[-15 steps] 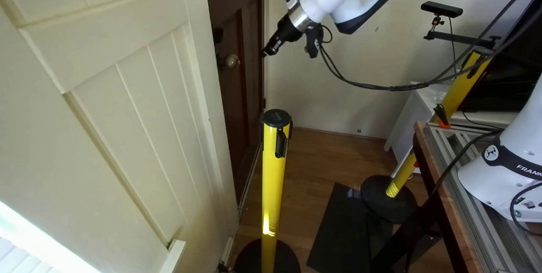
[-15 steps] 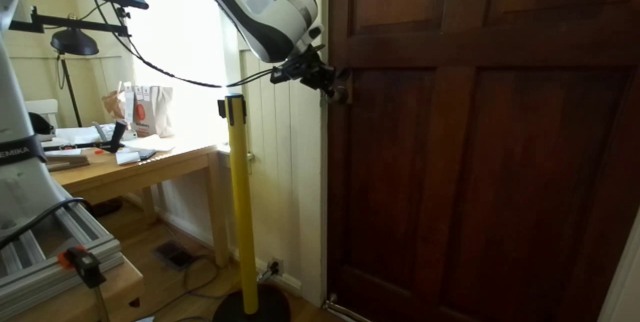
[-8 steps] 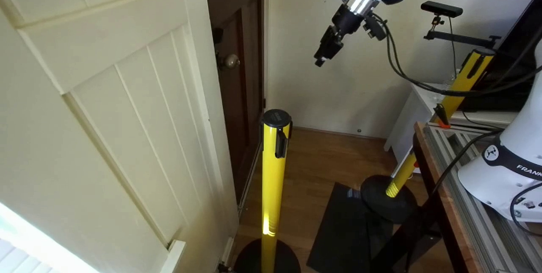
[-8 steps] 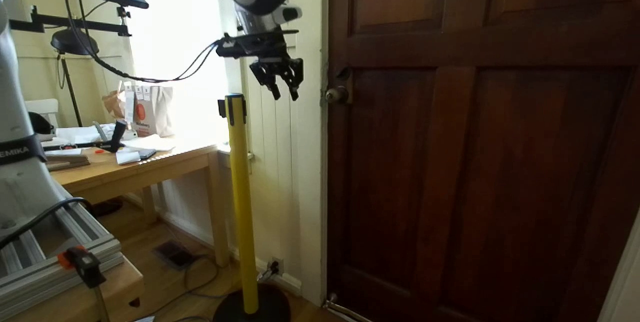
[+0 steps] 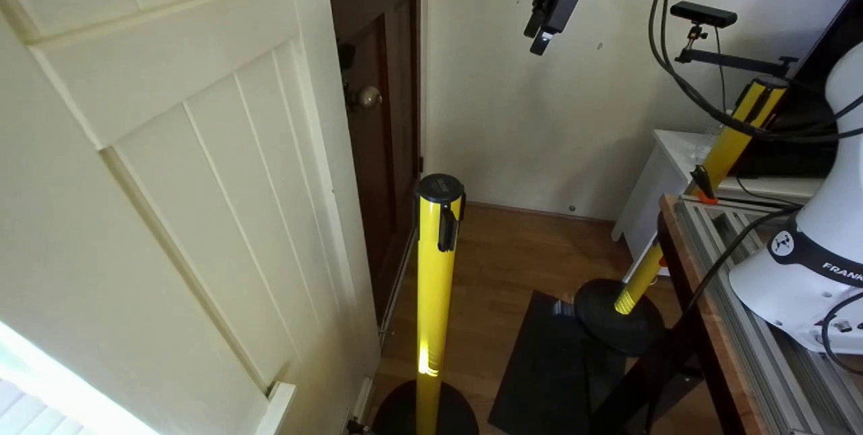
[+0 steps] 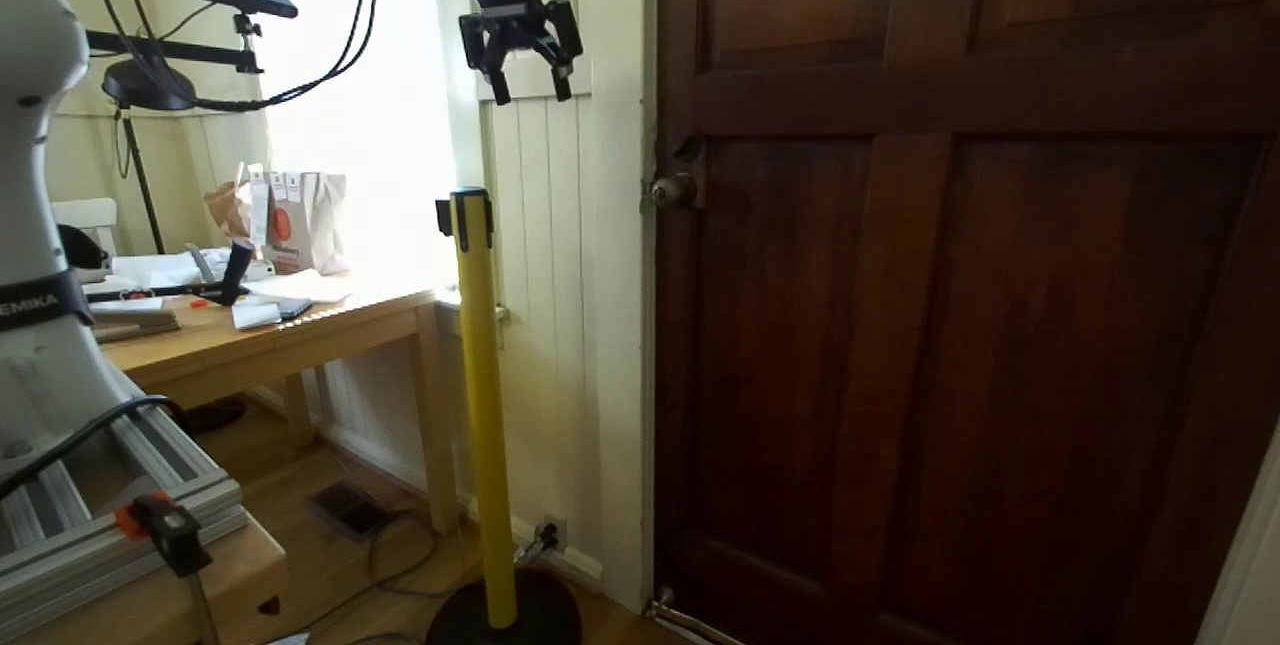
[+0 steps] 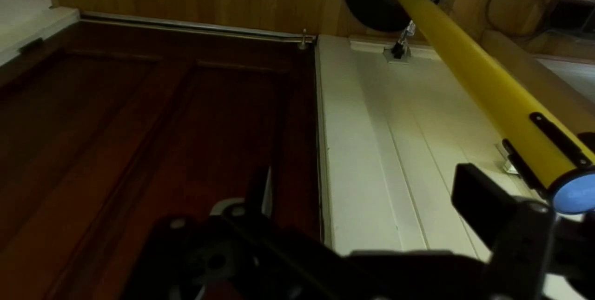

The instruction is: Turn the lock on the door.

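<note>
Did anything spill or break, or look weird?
I see nothing spilled or broken. The table by the window looks messy, with papers scattered. The yellow post near the door slants in the wrist view, but stands nearly upright in both exterior views: probably just viewing angle.

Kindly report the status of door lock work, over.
Gripper open, nothing held, not touching wooden door. Dark lock fitting above doorknob, turn position unclear. Yellow stanchion below direct path, probably not blocking.

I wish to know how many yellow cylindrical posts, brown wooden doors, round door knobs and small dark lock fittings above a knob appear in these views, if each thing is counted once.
Yellow cylindrical posts: 2
Brown wooden door: 1
Round door knob: 1
Small dark lock fitting: 1
Total: 5
</note>
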{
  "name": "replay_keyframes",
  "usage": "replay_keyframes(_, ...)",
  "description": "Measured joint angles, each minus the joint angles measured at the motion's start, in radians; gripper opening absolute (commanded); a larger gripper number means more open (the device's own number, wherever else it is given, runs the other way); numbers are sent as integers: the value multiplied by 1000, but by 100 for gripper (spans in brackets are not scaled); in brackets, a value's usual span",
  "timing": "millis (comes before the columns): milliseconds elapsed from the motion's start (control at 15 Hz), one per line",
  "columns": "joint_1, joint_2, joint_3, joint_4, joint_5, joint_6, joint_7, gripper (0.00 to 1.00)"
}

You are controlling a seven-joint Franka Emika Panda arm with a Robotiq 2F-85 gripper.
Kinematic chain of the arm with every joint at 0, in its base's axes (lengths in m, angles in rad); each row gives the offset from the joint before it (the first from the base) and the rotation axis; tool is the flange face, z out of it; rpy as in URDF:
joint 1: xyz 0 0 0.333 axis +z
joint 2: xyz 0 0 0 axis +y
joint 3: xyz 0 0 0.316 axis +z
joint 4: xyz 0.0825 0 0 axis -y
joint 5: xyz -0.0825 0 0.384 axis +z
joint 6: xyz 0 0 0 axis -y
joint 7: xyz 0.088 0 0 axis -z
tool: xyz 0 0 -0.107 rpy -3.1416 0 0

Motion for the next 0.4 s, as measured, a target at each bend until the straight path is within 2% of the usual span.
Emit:
replay_keyframes(200,173,3,-119,43,3,2,86,100)
replay_keyframes(267,196,2,-131,54,2,1,95,100)
replay_keyframes(400,191,7,-124,51,2,-3,95,100)
